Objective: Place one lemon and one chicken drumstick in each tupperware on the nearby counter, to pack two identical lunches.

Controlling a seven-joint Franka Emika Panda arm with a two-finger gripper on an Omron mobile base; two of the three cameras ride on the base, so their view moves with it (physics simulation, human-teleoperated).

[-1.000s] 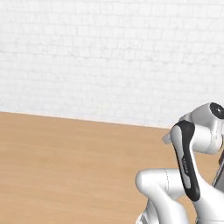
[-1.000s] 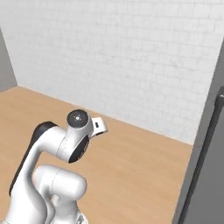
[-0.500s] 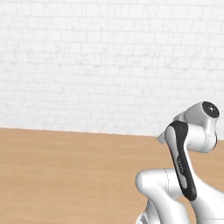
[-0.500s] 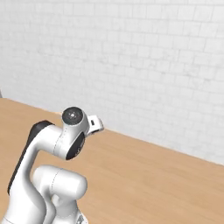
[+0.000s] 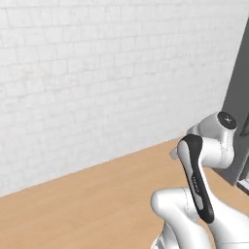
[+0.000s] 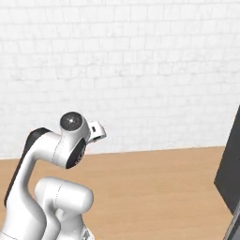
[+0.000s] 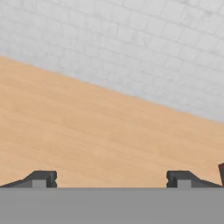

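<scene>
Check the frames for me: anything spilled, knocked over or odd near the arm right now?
Nothing stands out. The wood-toned surface in front of the white brick wall shows no spill or damage. The claw is open with nothing between its fingertips. A dark grey panel stands at the right, upright.

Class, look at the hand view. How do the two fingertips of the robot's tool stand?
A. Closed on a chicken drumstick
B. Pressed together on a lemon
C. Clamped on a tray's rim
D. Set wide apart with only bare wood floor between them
D: the tool has its two dark fingertips far apart at the bottom of the hand view, and only the light-brown wood surface lies between them.
</scene>
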